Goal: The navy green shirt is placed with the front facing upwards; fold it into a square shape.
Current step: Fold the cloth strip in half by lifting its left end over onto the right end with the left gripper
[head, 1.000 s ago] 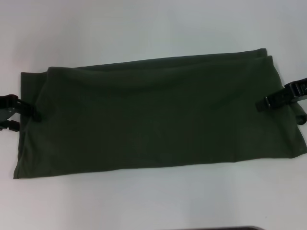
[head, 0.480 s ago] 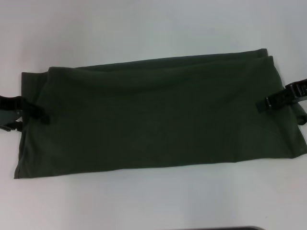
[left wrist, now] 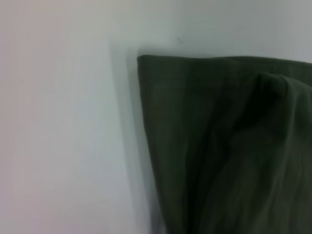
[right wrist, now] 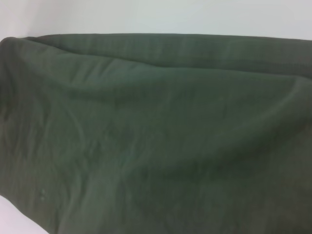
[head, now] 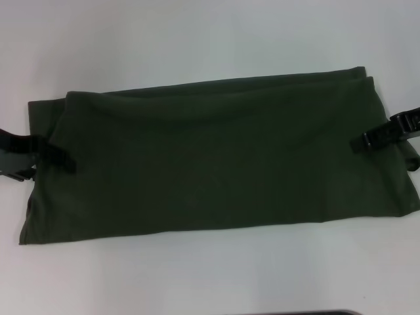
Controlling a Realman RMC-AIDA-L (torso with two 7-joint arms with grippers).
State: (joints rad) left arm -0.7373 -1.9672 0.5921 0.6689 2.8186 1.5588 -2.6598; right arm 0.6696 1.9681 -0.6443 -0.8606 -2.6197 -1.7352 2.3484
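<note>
The navy green shirt (head: 216,157) lies on the white table as a long folded band running left to right, plain green side up, with no lettering showing. My left gripper (head: 56,159) is at the band's left end, open at the fabric edge, which is drawn slightly inward there. At the right end my right gripper (head: 371,140) is open at the edge, one finger hovering above the cloth. A folded corner of the shirt (left wrist: 229,156) shows in the left wrist view. The right wrist view is filled by wrinkled shirt fabric (right wrist: 161,136).
The white table (head: 197,39) surrounds the shirt on all sides. A dark edge (head: 308,313) shows at the bottom of the head view.
My left gripper has slid to the right, pushing the shirt's left edge inward with it. The right gripper has stayed in place.
</note>
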